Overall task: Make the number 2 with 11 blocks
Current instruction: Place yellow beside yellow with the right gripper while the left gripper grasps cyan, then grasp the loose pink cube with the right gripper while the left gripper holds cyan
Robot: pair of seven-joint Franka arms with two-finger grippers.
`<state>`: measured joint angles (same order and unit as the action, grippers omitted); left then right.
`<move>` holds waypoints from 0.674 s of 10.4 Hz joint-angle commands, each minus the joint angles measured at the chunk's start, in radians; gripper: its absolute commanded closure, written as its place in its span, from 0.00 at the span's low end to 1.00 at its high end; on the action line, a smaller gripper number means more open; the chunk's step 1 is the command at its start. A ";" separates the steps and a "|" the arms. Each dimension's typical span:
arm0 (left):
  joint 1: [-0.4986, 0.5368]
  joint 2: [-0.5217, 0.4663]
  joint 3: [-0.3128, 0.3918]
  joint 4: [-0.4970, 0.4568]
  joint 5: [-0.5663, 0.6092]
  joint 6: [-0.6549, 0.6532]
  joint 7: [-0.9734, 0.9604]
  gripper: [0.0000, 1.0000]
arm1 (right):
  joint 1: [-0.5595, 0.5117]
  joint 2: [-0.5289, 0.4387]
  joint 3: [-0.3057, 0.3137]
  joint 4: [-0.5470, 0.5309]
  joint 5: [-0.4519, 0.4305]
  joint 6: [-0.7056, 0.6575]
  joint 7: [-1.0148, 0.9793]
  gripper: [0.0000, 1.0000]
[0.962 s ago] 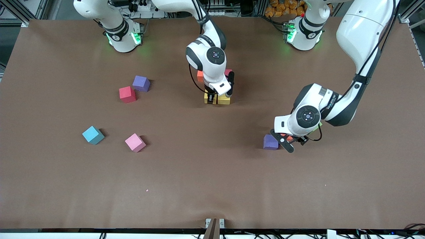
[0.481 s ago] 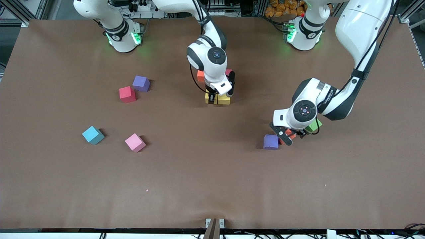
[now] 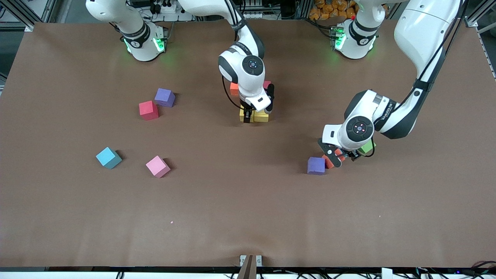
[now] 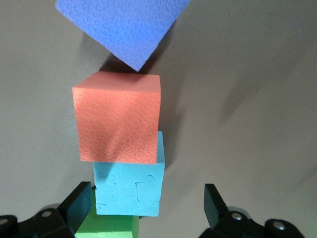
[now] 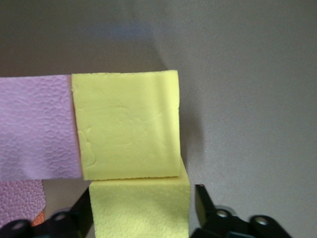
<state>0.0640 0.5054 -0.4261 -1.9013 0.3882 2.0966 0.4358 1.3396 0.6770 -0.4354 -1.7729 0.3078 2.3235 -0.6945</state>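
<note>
Right gripper (image 5: 141, 208): fingers (image 5: 81, 208) parted astride a yellow block (image 5: 140, 208), touching a second yellow block (image 5: 126, 124) beside a pink block (image 5: 37, 126) mid-worktop (image 3: 248, 209). Left gripper (image 4: 146, 206): fingers (image 4: 213, 201) spread wide, low over a light blue block (image 4: 130, 188) between an orange block (image 4: 118, 116) and green cube (image 4: 106, 227); purple block (image 4: 121, 25) adjacent.

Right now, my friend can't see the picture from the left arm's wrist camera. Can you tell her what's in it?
The left gripper is open over a row of foam cubes on the brown table: a green cube by its fingers, then a light blue cube, an orange cube, and a purple cube turned corner-first.
</note>
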 commanded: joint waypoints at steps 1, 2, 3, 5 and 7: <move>0.010 -0.033 0.000 -0.047 -0.018 0.037 0.029 0.00 | 0.003 -0.002 -0.002 0.016 -0.009 -0.013 -0.002 0.00; 0.010 -0.031 0.000 -0.048 -0.017 0.046 0.029 0.00 | 0.004 -0.013 -0.002 0.016 -0.009 -0.016 0.000 0.00; 0.010 -0.030 0.000 -0.048 -0.014 0.048 0.029 0.00 | 0.004 -0.028 -0.002 0.016 -0.009 -0.038 0.000 0.00; 0.010 -0.025 0.001 -0.047 0.035 0.065 0.029 0.00 | 0.001 -0.072 -0.008 0.015 -0.009 -0.074 0.000 0.00; 0.010 -0.022 0.001 -0.047 0.043 0.075 0.029 0.00 | -0.007 -0.111 -0.020 0.015 -0.009 -0.130 0.000 0.00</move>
<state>0.0658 0.5049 -0.4244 -1.9240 0.4071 2.1497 0.4473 1.3392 0.6218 -0.4474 -1.7411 0.3078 2.2354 -0.6948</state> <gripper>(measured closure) 0.000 0.000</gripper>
